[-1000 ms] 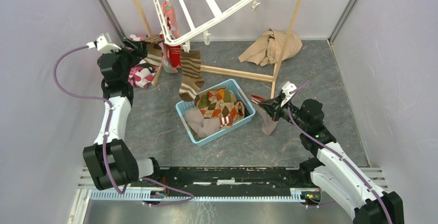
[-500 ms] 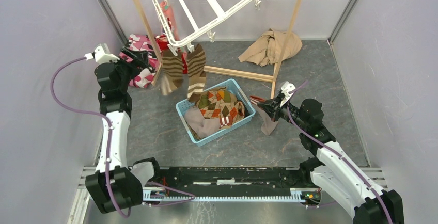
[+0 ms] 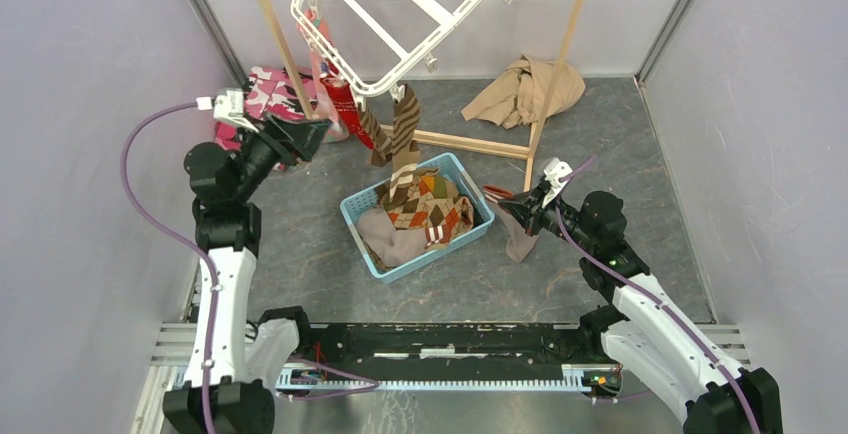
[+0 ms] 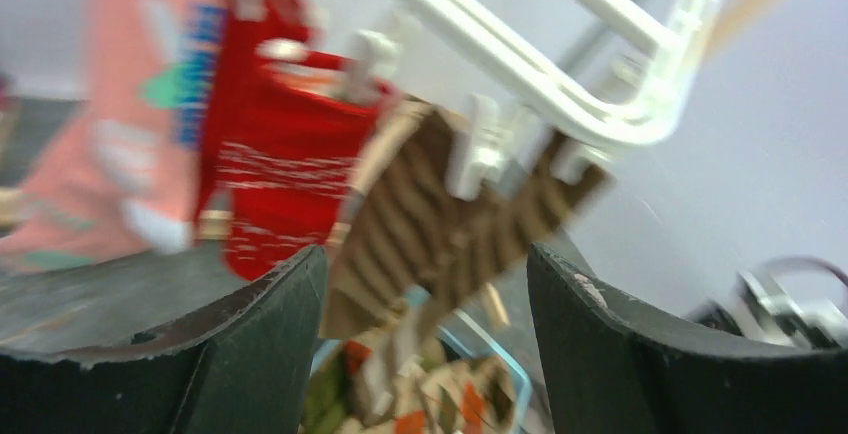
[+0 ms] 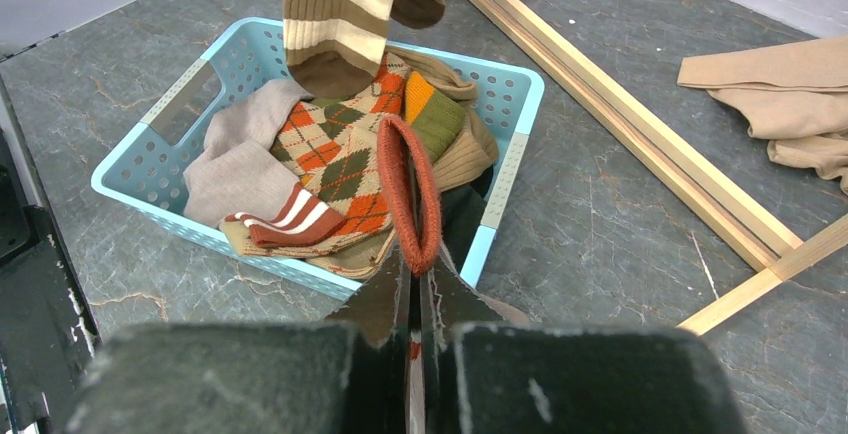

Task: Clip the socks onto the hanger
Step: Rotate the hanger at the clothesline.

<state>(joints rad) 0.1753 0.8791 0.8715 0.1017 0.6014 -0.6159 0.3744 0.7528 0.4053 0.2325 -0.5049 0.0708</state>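
While the left gripper hovers with jaws apart and empty, the white plastic rectangular hanger tilts above it, with pink, red and brown-striped fabric socks clipped beneath. Argyle and taupe socks fill the light-blue plastic basket. The right gripper pinches a sock's rust-orange cuff.

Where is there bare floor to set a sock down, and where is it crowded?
Free: between the basket and the base rail; between the basket and the left arm. Crowded: under the hanger, around the hung socks and the pink garment.
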